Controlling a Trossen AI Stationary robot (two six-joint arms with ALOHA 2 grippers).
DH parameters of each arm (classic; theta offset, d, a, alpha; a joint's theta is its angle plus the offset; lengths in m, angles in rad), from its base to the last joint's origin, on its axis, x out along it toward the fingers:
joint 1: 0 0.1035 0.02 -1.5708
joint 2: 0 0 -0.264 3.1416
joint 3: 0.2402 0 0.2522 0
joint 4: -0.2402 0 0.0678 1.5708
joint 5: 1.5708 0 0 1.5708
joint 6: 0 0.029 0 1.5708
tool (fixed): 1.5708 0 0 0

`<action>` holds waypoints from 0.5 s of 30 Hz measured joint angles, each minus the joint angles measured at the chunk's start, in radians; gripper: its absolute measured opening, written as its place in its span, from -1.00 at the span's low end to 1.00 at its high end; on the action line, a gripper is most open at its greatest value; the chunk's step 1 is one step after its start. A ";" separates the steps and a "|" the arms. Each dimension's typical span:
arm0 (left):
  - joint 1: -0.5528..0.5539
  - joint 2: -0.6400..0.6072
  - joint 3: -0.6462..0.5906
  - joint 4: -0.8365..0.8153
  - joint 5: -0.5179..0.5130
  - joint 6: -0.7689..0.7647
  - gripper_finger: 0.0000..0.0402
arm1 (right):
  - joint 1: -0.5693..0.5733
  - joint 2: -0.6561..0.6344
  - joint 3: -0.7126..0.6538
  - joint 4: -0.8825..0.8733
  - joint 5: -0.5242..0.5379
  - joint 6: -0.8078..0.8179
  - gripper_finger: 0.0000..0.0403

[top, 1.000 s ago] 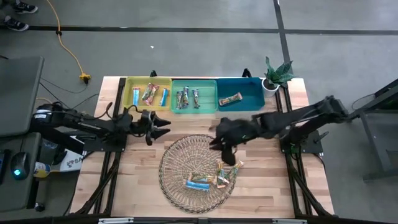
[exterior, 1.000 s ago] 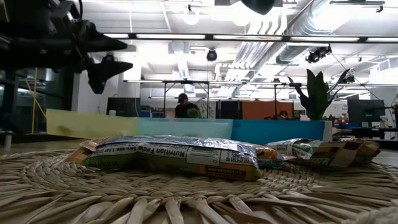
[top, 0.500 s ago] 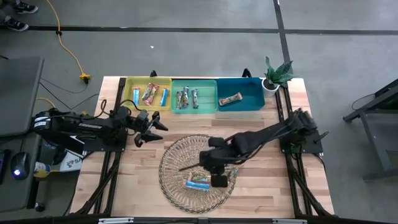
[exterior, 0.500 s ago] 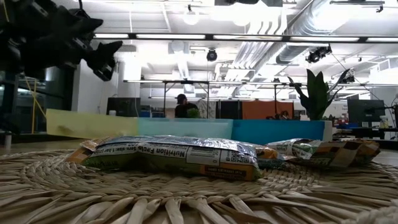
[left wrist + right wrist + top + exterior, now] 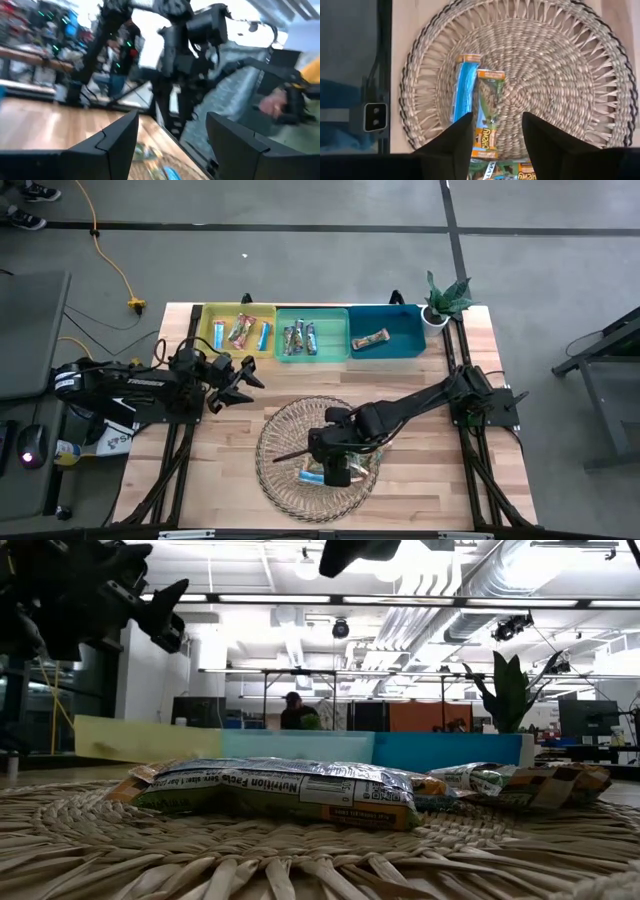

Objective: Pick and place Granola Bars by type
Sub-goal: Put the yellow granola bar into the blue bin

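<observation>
Several wrapped granola bars lie flat on the round wicker plate (image 5: 272, 438) near the table's front. The right wrist view shows a blue one (image 5: 465, 90), a green one (image 5: 487, 112) beside it and another (image 5: 517, 170) at the picture's edge. My right gripper (image 5: 335, 470) (image 5: 495, 135) hangs open above these bars, pointing steeply down, its fingers either side of the green bar and clear of it. My left gripper (image 5: 245, 375) (image 5: 172, 147) stands open and empty at the table's left, near the yellow bin. More bars lie in the yellow (image 5: 238, 330), green (image 5: 300, 338) and teal (image 5: 370, 338) bins.
The three bins stand in a row along the far edge, yellow (image 5: 208, 330), green (image 5: 340, 330) and teal (image 5: 405, 325). A small potted plant (image 5: 445, 298) sits at the far right corner. Bare wood lies left and right of the plate.
My right gripper has swung from the plate's far right rim toward the near edge and the left, coming lower, tipping further down, and now hangs over the bars. My left gripper has drawn back a little toward the table's left edge and turned.
</observation>
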 joint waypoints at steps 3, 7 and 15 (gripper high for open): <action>0.000 -0.002 0.000 0.012 -0.034 0.008 0.14 | 0.000 0.002 0.000 0.025 0.011 0.000 -0.20; -0.010 -0.031 0.000 0.071 -0.031 -0.002 0.14 | 0.000 0.036 0.000 0.070 0.003 0.007 -0.16; -0.080 -0.142 0.000 0.050 -0.065 -0.003 0.14 | 0.006 0.110 -0.001 0.098 -0.035 0.019 -0.11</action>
